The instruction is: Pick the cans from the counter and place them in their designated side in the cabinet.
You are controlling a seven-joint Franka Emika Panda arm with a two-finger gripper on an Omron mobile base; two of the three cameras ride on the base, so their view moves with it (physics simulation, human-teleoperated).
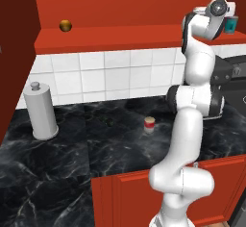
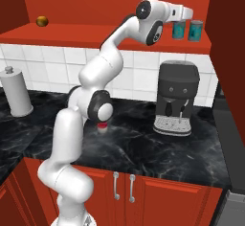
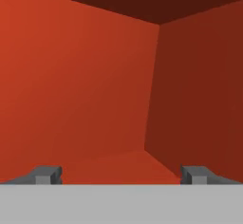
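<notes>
The gripper [image 3: 121,174] is hanging wide open and empty inside the cabinet [image 3: 85,90]. Two teal cans [image 2: 187,29] are standing just beneath it; a red can [image 1: 149,124] is sitting far below on the counter [image 1: 57,158]. No readable labels.

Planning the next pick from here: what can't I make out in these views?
- Red can, right base view: partly behind the arm's elbow.
- Teal can, left base view: partly behind the hand; the second teal can is hidden behind the arm there.
- Gripper, hand view: only the jaws' tips rise, spread apart.
</notes>
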